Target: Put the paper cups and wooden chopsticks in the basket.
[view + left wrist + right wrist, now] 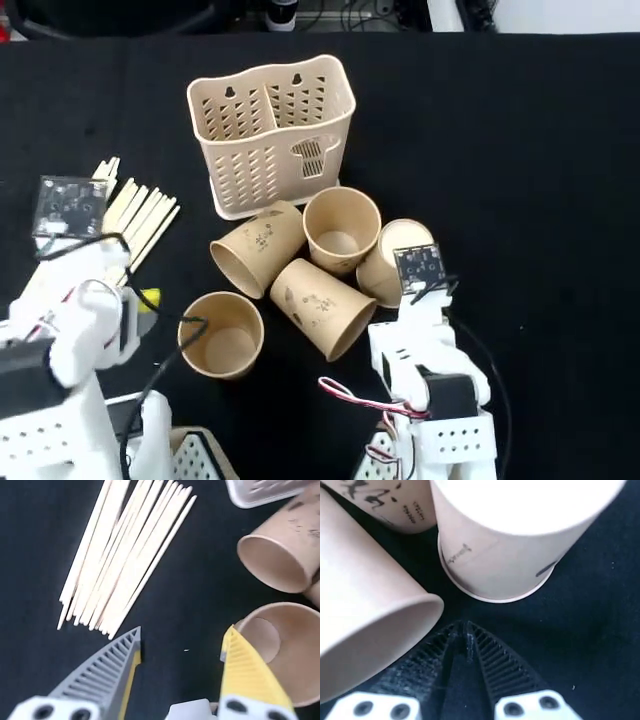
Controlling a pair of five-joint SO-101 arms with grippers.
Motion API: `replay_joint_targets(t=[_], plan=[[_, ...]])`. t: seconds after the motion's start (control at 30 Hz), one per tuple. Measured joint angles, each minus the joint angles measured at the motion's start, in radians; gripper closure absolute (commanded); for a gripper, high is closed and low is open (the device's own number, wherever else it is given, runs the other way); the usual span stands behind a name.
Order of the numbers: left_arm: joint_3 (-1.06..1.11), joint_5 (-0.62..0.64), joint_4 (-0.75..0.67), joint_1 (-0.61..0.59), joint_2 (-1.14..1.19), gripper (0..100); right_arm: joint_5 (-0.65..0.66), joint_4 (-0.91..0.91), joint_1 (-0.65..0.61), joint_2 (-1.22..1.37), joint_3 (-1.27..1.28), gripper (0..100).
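Paper cups [312, 300] sit beside the basket [250, 170] — left tool [183, 632] apart by the chopsticks [125, 555], right tool [467, 627] together

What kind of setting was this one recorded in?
Probably a lab or hobby workbench, not a kitchen: a black-draped table, cables along its far edge, and staged paper cups beside a basket.

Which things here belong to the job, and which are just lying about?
Job:
five brown paper cups
bundle of pale wooden chopsticks
beige perforated plastic basket

Lying about:
pale perforated item at the near edge
black table cover
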Motion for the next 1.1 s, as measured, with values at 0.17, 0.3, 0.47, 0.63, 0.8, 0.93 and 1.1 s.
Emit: replay_joint_targets(t=[0.17, 0.3, 0.47, 0.63, 0.8, 0.93, 1.1], plan=[[0.017, -0.002, 0.002, 0.112, 0.132, 74, 0.086, 0.017, 0.021, 0.0, -0.041, 98.3], [0.029, -0.002, -0.002, 0.186, 0.276, 74, 0.371, 0.011, 0.083, -0.002, -0.1, 98.2], [0.046, -0.002, 0.0, 0.25, 0.321, 74, 0.532, 0.012, 0.132, -0.002, -0.258, 87.8], [0.08, 0.0, -0.003, 0.318, 0.327, 74, 0.549, 0.034, 0.138, -0.002, -0.466, 83.8], [0.138, 0.009, -0.068, 0.33, 0.327, 74, 0.508, 0.034, 0.087, 0.005, -0.631, 82.8], [0.216, 0.015, -0.16, 0.341, 0.327, 74, 0.396, -0.014, 0.071, 0.207, -0.778, 82.9], [0.258, 0.015, -0.206, 0.339, 0.328, 74, 0.218, -0.066, 0.026, 0.621, -0.973, 82.9]])
